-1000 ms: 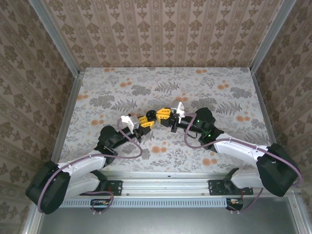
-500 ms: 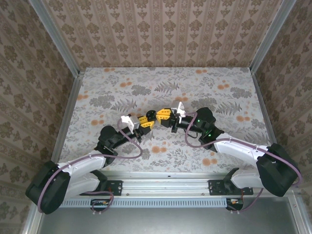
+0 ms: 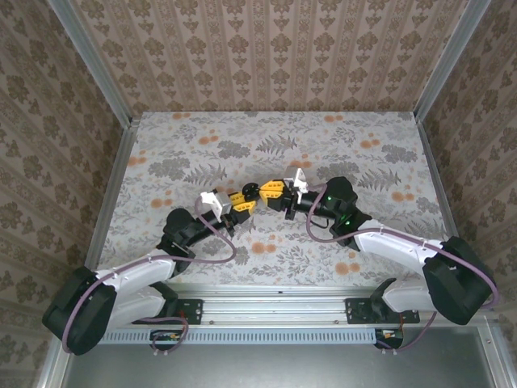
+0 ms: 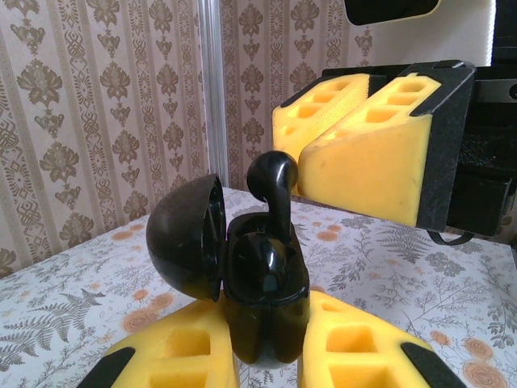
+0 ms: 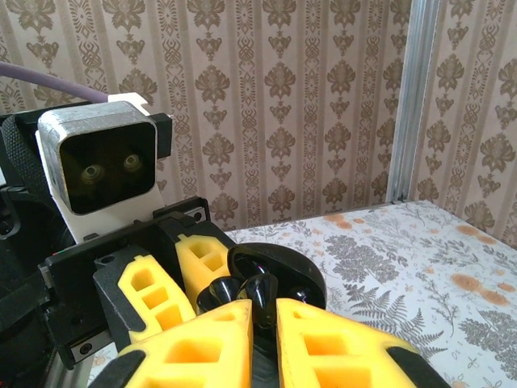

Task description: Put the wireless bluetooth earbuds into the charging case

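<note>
The charging case (image 4: 262,299) is glossy black, not white. It stands upright in my left gripper (image 4: 266,356), which is shut on it, with the round lid (image 4: 184,238) swung open to the left. A black earbud (image 4: 273,182) sticks up out of the case. My right gripper (image 5: 264,311) is shut on this earbud (image 5: 260,293), just above the open case's lid (image 5: 283,271). A second rounded black piece (image 5: 218,293) sits beside it in the case. From above, both grippers meet at the case (image 3: 253,191) in mid-table.
The right gripper's yellow fingers (image 4: 367,166) hang close behind the case. The left gripper's fingers (image 5: 149,295) and its wrist camera (image 5: 101,166) crowd the left. Patterned walls and metal posts (image 3: 93,77) ring the floral table (image 3: 266,137).
The right forearm has shifted very slightly. Both grippers and the case stay where they were.
</note>
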